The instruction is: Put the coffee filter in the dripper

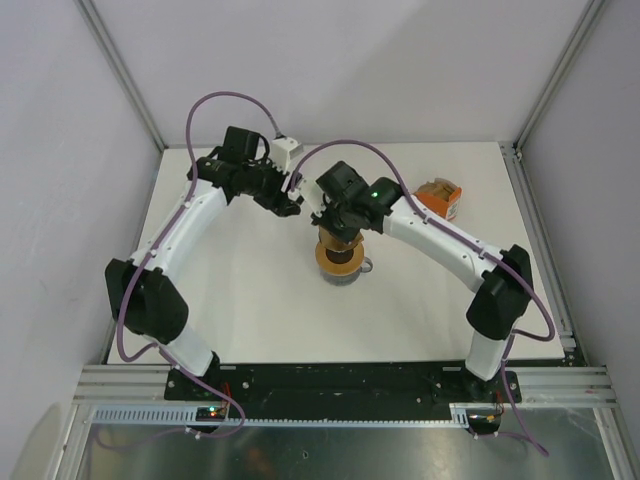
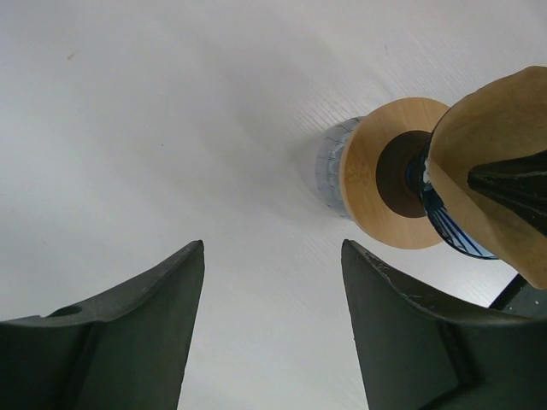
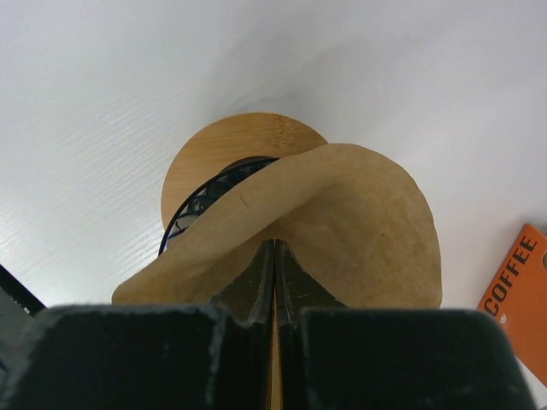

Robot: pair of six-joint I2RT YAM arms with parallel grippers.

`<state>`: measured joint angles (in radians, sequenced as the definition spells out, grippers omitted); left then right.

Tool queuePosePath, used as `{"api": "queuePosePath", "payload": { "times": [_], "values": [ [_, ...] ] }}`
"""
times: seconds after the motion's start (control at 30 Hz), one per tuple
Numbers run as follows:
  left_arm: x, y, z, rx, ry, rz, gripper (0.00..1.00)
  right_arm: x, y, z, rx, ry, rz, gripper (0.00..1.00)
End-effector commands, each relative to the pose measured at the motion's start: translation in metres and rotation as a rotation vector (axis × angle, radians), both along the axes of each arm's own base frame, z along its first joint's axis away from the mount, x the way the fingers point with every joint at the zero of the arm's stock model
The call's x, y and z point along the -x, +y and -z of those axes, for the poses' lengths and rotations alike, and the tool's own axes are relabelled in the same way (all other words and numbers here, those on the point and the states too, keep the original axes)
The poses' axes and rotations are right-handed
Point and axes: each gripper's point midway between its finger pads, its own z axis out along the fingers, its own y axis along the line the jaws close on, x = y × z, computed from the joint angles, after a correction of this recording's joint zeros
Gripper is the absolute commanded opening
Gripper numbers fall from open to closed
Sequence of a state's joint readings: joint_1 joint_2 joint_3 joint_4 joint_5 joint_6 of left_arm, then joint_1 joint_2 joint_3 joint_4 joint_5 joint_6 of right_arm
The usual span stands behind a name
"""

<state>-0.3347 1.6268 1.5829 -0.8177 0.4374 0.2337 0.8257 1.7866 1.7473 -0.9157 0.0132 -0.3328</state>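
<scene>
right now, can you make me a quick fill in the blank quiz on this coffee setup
The right gripper is ____ on the filter.
The left gripper is open and holds ____.
The orange box reads ____.
The dripper's collar is coloured ____.
Missing: shut, nothing, coffee, light brown.

— What do we have underneath everything?
— A white table (image 1: 250, 310). From the wrist views we can make out a faint grain in its surface.
— And what do we find standing directly on it?
— Two things. A grey mug (image 2: 332, 169) sits near the middle, and an orange box (image 1: 441, 199) lettered COFFEE sits toward the far right, well apart from the mug.
</scene>
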Motion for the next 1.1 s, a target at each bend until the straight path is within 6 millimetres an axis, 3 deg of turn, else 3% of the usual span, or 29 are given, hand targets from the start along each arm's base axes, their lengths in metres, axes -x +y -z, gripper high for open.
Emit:
{"api": "queuePosePath", "payload": {
  "times": [0.0, 0.17, 0.5, 1.07],
  "values": [
    [0.005, -0.006, -0.026, 0.049, -0.066, 0.020, 0.70, -0.006, 0.006, 0.010, 0.009, 0.010, 0.015, 0.00],
    [0.005, -0.005, -0.024, 0.046, -0.067, 0.019, 0.71, -0.001, 0.017, 0.021, -0.010, 0.040, -0.009, 0.00],
    [0.005, -0.006, -0.024, 0.050, -0.065, 0.023, 0.71, 0.002, 0.019, 0.044, 0.006, 0.072, -0.011, 0.00],
    [0.003, -0.007, -0.024, 0.053, -0.067, 0.029, 0.71, 0.000, 0.011, 0.067, 0.132, 0.054, 0.020, 0.00]
  ]
}}
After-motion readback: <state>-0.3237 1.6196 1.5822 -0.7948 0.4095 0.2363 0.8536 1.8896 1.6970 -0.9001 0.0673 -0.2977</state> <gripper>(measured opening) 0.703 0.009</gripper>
